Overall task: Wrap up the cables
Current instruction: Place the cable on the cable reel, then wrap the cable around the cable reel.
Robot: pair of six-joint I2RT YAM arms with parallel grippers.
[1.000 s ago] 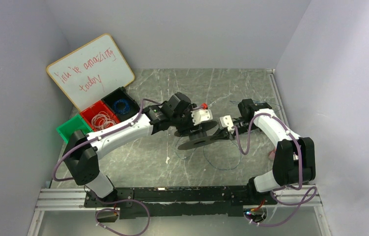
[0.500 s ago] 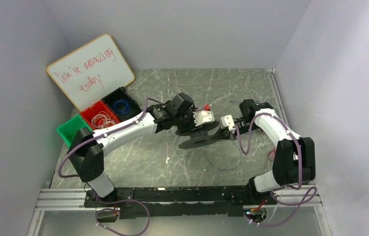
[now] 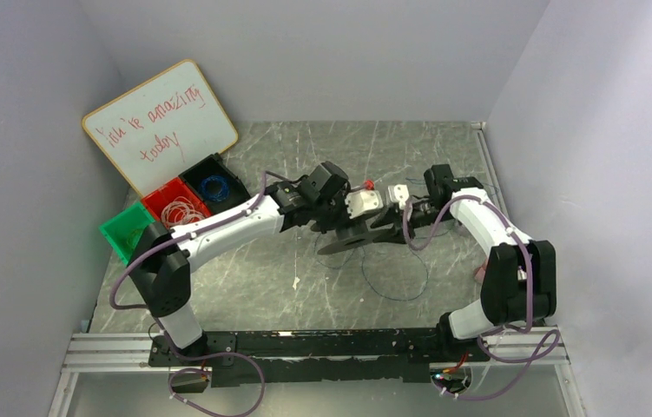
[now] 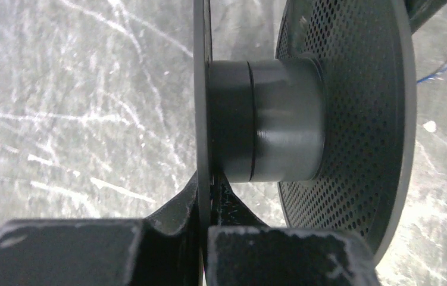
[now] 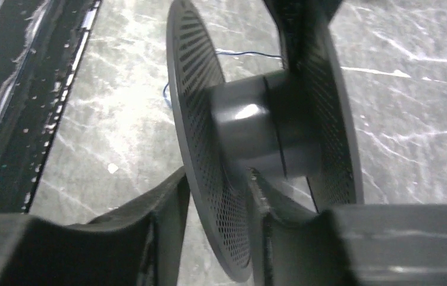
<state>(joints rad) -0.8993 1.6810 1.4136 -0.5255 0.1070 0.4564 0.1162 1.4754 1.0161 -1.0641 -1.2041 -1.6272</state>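
A black spool with two perforated flanges hangs above the table's middle between both arms. My left gripper is shut on the thin edge of one flange, next to the hub. My right gripper is open and straddles the other flange; a gap shows between that flange and the outer finger. The cables are thin blue wire lying in loose loops on the table under and in front of the spool. A strand of blue wire shows beyond the spool.
At the back left stand a green bin, a red bin with whitish coils and a black bin with a blue coil, under a leaning whiteboard. Walls close in on both sides. A metal rail runs along the near edge.
My left gripper has shut on the spool's flange. My right gripper, shut on the spool before, has opened. The spool has shifted a little to the right and back.
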